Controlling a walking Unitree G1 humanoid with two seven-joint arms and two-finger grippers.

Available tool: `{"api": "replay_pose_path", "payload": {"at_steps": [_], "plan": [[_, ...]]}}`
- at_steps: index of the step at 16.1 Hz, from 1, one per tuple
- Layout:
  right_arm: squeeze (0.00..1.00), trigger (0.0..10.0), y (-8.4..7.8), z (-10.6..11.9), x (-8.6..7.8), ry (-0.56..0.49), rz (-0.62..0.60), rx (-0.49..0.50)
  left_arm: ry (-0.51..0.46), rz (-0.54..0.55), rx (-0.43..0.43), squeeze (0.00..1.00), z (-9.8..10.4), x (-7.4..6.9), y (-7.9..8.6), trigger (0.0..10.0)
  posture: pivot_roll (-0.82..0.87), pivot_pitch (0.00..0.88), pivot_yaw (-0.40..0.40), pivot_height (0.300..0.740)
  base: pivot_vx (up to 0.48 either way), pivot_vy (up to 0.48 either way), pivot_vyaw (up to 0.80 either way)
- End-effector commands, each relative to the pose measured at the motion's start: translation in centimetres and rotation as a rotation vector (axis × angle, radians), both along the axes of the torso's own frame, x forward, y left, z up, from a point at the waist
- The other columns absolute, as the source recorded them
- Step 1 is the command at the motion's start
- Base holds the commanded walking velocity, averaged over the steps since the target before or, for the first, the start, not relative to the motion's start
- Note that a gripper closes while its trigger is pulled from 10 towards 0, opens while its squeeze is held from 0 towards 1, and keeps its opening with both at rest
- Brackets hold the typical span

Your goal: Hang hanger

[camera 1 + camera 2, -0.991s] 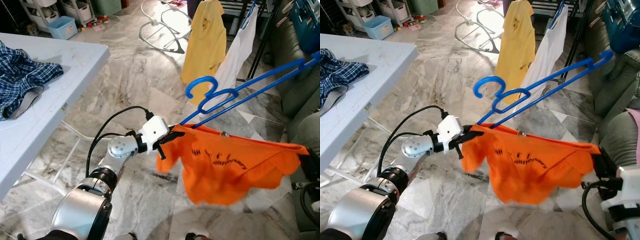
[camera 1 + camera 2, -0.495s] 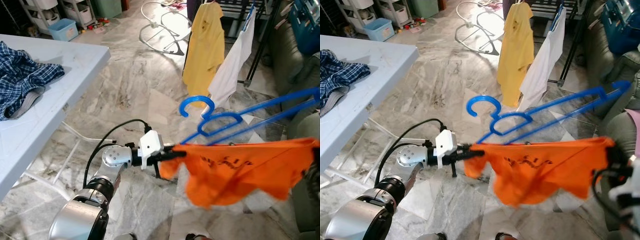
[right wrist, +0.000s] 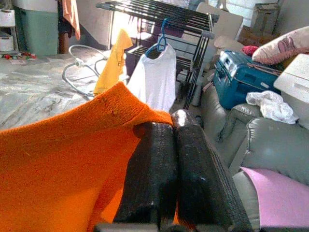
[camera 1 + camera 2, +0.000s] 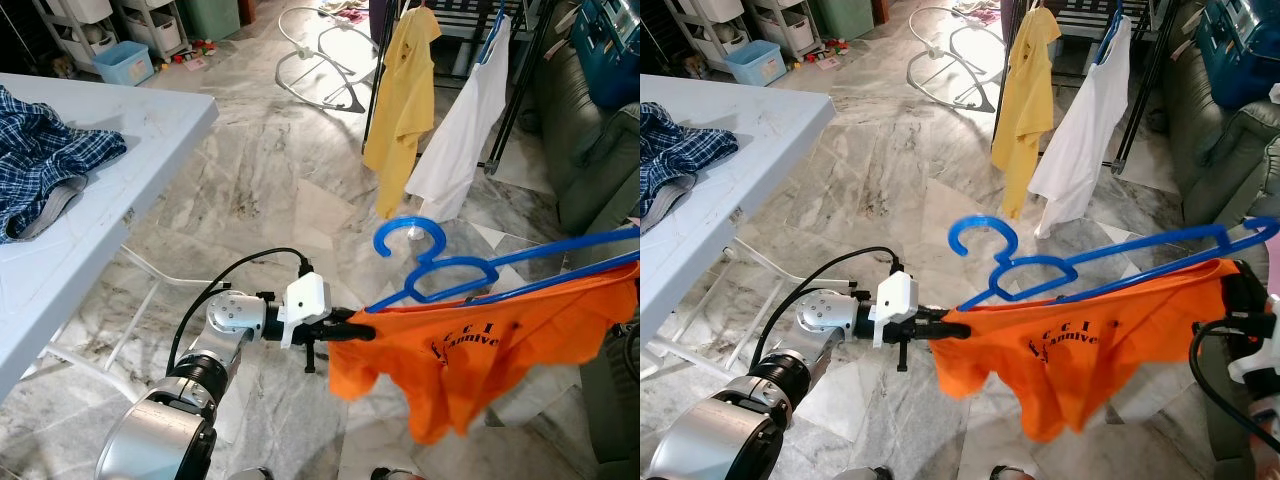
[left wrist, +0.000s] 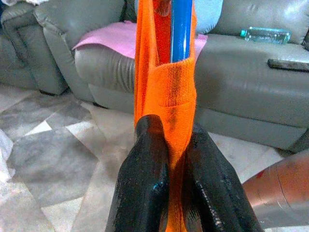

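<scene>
dark print on the orange shirt [image 4: 1080, 350], too blurred to read

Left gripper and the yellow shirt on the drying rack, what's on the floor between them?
Bare marble floor, as the left eye view shows; the left gripper pinches the orange shirt, well short of the yellow shirt.

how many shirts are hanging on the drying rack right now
2: a yellow shirt on the rack's left side and a white shirt right of it. The orange shirt is held between the grippers, not hung. More may be hidden beyond the frame.
</scene>
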State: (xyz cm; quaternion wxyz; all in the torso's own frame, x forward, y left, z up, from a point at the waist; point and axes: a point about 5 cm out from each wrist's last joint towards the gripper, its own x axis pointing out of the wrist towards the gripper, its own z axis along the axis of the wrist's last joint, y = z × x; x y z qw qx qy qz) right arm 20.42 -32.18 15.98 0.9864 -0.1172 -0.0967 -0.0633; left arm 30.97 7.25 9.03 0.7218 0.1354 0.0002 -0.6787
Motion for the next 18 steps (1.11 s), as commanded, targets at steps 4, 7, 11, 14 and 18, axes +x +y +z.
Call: {"api": "replay_pose_path", "payload": {"at_steps": [4, 7, 11, 14, 18], "plan": [[0.0, 0.0, -0.7, 4.2, -1.0, -0.13, -0.056, -0.076, 0.082, 0.075, 0.116, 0.0, -2.0, -0.3, 2.1, 0.0, -0.07, 0.103, 0.027, 0.74, 0.0, 0.0, 0.0], [0.0, 0.0, -0.6, 4.8, -1.5, -0.138, -0.064, -0.09, 0.102, 0.108, 0.129, 0.0, -2.2, -0.2, 2.4, 0.0, -0.07, 0.105, 0.031, 0.74, 0.0, 0.0, 0.0], [0.0, 0.0, -0.8, 4.9, -2.0, -0.138, -0.094, -0.094, 0.124, 0.158, 0.166, 0.0, -2.6, -0.1, 3.6, 0.0, -0.08, 0.113, 0.038, 0.74, 0.0, 0.0, 0.0], [0.0, 0.0, -1.1, 5.2, -2.3, -0.143, -0.111, -0.1, 0.123, 0.165, 0.21, 0.0, -3.2, -0.4, 4.3, 0.0, -0.08, 0.118, 0.042, 0.74, 0.0, 0.0, 0.0], [0.0, 0.0, -1.6, 5.7, -2.6, -0.147, -0.128, -0.114, 0.124, 0.177, 0.245, 0.0, -3.7, -0.7, 5.1, 0.0, -0.08, 0.125, 0.045, 0.74, 0.0, 0.0, 0.0]]}}
